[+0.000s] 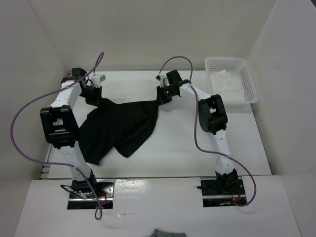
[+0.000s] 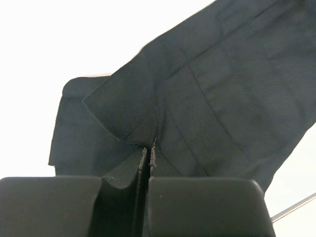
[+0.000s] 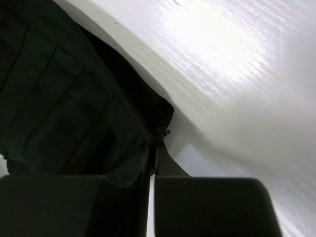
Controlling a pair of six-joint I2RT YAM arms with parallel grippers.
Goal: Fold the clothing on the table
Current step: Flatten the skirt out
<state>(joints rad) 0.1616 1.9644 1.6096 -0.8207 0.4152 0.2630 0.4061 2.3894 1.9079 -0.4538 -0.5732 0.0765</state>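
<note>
The clothing (image 1: 118, 129), a black pleated skirt, hangs stretched between both grippers over the back half of the table (image 1: 197, 148). Its lower part drapes down toward the left front. My left gripper (image 1: 93, 98) is shut on the skirt's left top corner; in the left wrist view the clothing (image 2: 207, 103) runs up from my left gripper (image 2: 148, 150). My right gripper (image 1: 163, 97) is shut on the right top corner. In the right wrist view a hem edge of the clothing (image 3: 74, 113) is pinched in my right gripper (image 3: 156, 143).
A white mesh basket (image 1: 249, 79) with a white cloth (image 1: 224, 84) inside stands at the back right corner. White walls border the table at the back and sides. Purple cables loop off both arms.
</note>
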